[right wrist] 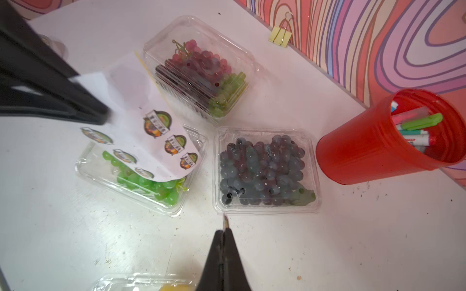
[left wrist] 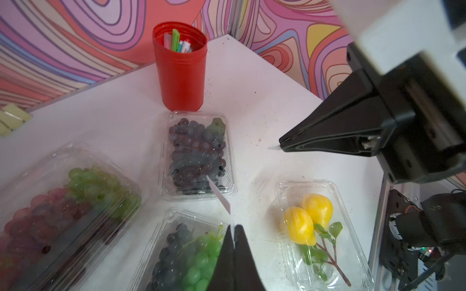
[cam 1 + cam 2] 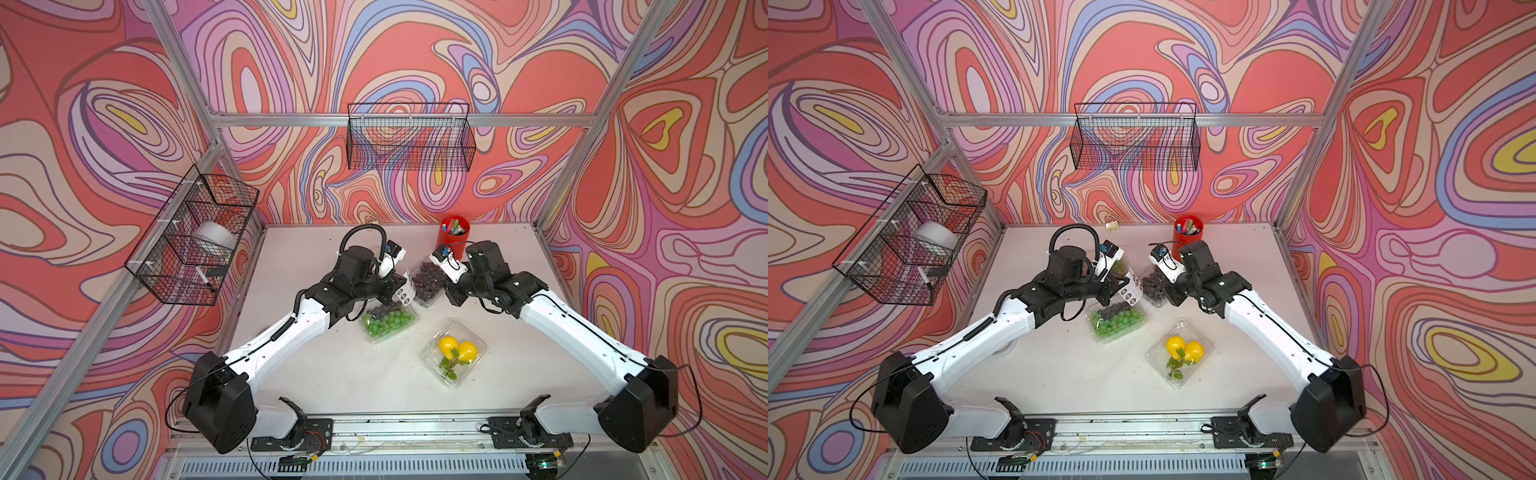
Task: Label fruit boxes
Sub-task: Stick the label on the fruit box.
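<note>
1. The dark-grape box sits just beside the red pen cup, its long axis aimed at the cup.
2. The lemon box lies farthest from the cup, with the leafy stem pointing away from it.
3. The left gripper is closed, pinching the sticker sheet near the cup.
4. The right gripper is closed, nipping a thin pale sliver.

A red pen cup and a yellow binder clip sit along the table's back edge.

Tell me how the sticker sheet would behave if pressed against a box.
Probably floppy: the sticker sheet curves and sags beyond the left hand. Likely light, since one pinched edge carries it. Pressed, it may buckle.
</note>
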`<action>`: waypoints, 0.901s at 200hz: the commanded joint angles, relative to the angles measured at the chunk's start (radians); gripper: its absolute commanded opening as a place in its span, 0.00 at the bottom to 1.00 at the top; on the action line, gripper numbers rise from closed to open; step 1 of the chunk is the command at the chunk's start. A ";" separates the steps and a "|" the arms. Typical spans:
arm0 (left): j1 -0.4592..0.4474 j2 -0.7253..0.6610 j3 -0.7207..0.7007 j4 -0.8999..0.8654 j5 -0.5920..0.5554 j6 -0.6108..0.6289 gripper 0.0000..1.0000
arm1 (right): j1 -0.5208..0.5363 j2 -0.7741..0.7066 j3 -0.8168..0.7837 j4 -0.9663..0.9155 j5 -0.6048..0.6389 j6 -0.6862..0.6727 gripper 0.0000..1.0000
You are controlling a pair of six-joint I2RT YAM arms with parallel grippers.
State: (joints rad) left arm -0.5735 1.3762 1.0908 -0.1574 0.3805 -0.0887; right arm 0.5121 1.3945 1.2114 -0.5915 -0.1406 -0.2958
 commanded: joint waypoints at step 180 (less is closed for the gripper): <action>0.226 0.009 0.000 -0.031 -0.109 -0.109 0.00 | -0.021 0.574 0.410 -0.098 0.034 -0.009 0.00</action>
State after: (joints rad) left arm -0.3538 1.3777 1.0904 -0.1764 0.2829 -0.1917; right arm 0.4938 1.9499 1.5925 -0.6842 -0.0879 -0.3016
